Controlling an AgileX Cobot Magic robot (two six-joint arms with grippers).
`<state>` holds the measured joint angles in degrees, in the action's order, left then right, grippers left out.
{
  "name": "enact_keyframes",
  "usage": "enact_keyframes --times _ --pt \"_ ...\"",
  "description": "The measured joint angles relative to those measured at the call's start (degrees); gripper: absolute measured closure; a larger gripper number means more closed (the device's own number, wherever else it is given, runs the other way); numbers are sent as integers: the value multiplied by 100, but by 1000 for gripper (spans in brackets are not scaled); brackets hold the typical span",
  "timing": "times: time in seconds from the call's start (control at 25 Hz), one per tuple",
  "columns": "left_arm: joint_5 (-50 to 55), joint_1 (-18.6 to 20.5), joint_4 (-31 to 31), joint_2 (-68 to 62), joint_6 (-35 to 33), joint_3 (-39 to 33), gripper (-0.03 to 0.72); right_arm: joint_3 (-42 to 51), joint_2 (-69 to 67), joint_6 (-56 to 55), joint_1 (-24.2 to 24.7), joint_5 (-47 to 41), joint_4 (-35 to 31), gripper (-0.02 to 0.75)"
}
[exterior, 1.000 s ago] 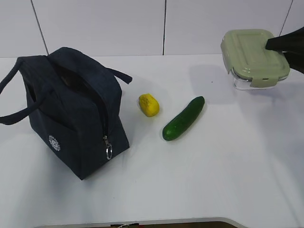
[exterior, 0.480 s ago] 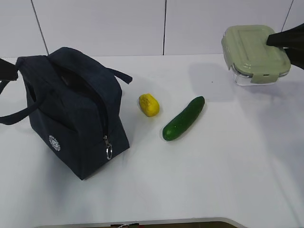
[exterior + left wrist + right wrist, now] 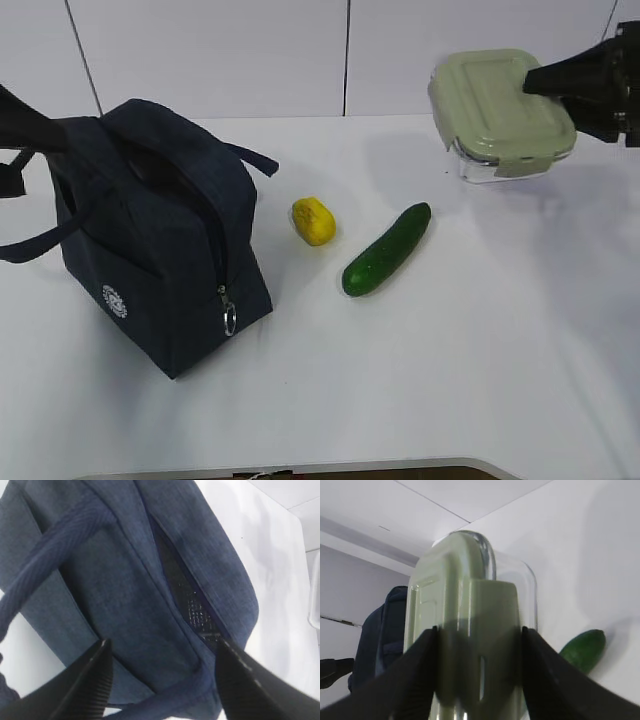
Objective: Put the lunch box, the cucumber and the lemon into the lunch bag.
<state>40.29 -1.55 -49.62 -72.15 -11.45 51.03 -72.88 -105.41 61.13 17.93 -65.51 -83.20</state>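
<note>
lunch box (image 3: 503,112): sage-green lid, tilted, in the air above the table's (image 3: 450,380) far right, clamped in right gripper (image 3: 479,672) | cucumber (image 3: 386,250) and lemon (image 3: 314,220): on table, close beside each other, right of lunch bag (image 3: 160,230) | left gripper (image 3: 162,677): jaws wide, above bag's partly unzipped top, nothing held
</note>
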Motion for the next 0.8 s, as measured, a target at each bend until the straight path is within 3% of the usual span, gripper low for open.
enact_keyframes --times 0.32,0.8 --pt "-178 0 -58 -288 -40 24 217 -761 0 0 -571 -85 0 361" --pt "-338 0 -922 -679 -699 24 217 -1265 0 -26 -1240 -147 0 361"
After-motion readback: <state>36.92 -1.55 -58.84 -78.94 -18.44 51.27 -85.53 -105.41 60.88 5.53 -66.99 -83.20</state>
